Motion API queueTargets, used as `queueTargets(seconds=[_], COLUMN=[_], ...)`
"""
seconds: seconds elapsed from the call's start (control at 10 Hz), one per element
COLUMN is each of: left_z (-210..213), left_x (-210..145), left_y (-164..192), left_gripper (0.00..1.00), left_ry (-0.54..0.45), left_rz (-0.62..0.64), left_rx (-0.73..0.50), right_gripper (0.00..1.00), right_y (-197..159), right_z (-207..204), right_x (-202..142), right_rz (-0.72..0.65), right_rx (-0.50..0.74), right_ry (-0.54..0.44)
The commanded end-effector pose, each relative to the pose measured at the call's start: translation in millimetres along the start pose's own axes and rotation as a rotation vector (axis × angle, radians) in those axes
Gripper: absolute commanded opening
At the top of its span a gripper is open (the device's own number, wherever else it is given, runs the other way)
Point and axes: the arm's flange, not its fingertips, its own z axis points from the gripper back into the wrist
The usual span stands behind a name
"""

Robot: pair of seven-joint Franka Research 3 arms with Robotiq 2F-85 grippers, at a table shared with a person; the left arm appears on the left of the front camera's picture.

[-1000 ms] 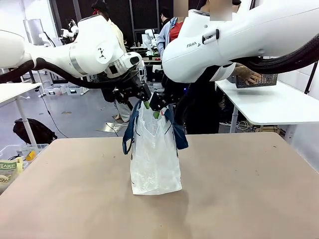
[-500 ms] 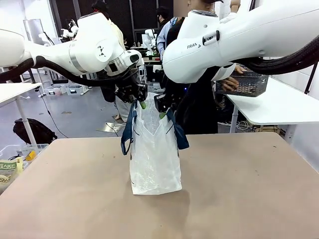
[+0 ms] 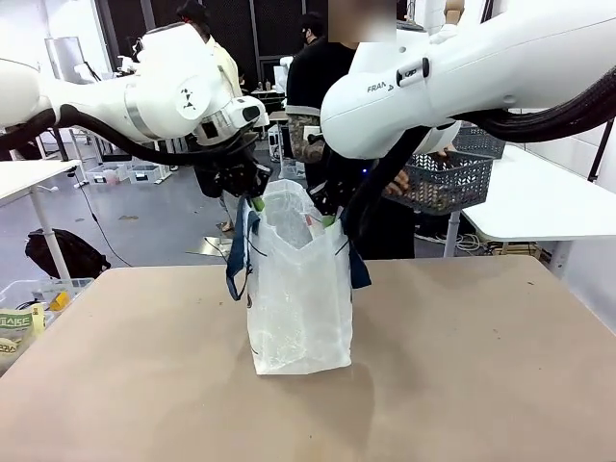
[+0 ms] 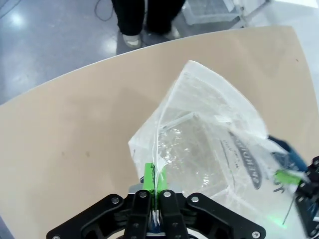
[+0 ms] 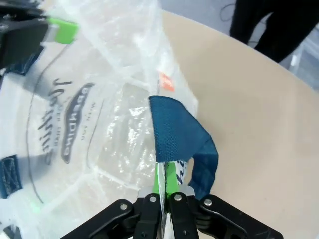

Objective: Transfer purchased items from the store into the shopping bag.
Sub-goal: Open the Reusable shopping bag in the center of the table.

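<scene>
The shopping bag (image 3: 298,298), translucent white with navy handles, stands upright in the middle of the tan table (image 3: 481,366). My left gripper (image 3: 256,199) is shut on its left rim and my right gripper (image 3: 327,219) is shut on its right rim, which holds the mouth open. In the left wrist view my left gripper (image 4: 154,188) pinches the thin plastic edge of the bag (image 4: 209,149). In the right wrist view my right gripper (image 5: 164,185) clamps the rim beside a navy handle (image 5: 177,132). Behind the bag a person holds the store (image 3: 443,181), a dark grey basket. I cannot make out the purchased items in it.
A white side table (image 3: 539,202) stands at the back right. At the far left, below table level, a clear bin (image 3: 29,298) holds packets. A black bag (image 3: 63,255) lies on the floor beyond it. The person stands close behind the shopping bag.
Both grippers have closed on the bag's rim and moved apart, spreading its mouth wider. The person lifted the basket from the side table and brought it towards the bag.
</scene>
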Motion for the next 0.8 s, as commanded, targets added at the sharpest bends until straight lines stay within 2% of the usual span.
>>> queueTargets(seconds=[0.0, 0.4, 0.7], left_z=[18.1, 47.0, 32.3], left_x=[-25.0, -53.9, -40.8], left_y=[21.3, 73.1, 71.3], left_gripper=[0.00, 0.00, 0.00], left_ry=[-0.010, -0.081, -0.077], left_rz=[0.070, 0.136, 0.090], left_rx=[0.068, 0.097, 0.051], right_gripper=[0.00, 0.00, 0.00], right_y=[-7.2, -30.0, -18.9], right_z=[3.7, 5.1, -3.0], right_x=[-3.4, -12.2, 1.5], right_rz=[-0.090, -0.175, -0.114], right_rx=[-0.088, -0.104, -0.113], right_ry=[0.019, 0.042, 0.070])
